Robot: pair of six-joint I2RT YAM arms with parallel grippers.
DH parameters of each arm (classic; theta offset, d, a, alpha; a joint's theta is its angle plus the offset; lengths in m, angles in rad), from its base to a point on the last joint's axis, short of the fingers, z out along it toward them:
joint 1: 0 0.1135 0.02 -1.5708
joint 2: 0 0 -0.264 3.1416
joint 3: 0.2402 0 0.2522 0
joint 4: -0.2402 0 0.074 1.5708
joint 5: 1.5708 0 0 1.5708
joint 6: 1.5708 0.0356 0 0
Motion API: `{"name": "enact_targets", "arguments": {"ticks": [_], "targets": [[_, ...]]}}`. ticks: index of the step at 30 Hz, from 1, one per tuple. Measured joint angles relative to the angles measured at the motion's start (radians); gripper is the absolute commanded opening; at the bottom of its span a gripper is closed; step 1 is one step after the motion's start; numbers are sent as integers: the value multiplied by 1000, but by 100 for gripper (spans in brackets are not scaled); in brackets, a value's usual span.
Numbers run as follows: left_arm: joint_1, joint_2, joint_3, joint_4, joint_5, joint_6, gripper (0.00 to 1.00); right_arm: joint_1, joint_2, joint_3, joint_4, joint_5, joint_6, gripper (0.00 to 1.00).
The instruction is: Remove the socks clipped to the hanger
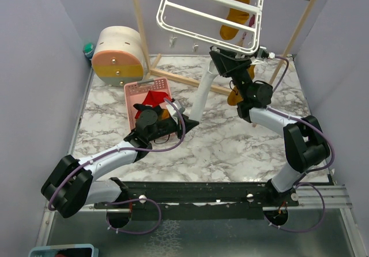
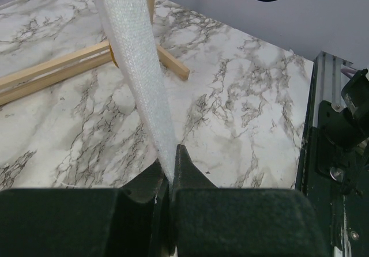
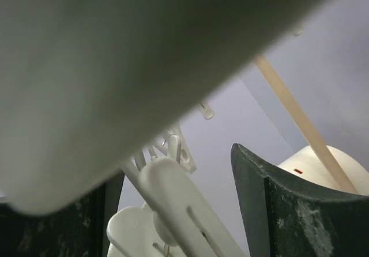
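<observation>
I've got the left gripper [image 2: 171, 165] clamped on the bottom end of a white sock [image 1: 202, 93], which runs taut up to the white hanger [image 1: 190, 32]. The right gripper [image 1: 219, 55] is up at the frame, fingers spread loosely around a clip [image 3: 173, 211].

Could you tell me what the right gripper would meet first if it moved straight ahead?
Probably the white clip on the hanger, sitting between the right gripper's open jaws; depth is unclear.
</observation>
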Motion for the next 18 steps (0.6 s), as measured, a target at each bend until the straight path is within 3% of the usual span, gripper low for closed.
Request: {"name": "enact_targets", "arguments": {"ticks": [13,18], "targets": [[0,0,0,-2,3,-5,0,0,2,0,5,0,15,42],[0,0,0,-6,3,-8,0,0,6,2,5,0,19,20]]}}
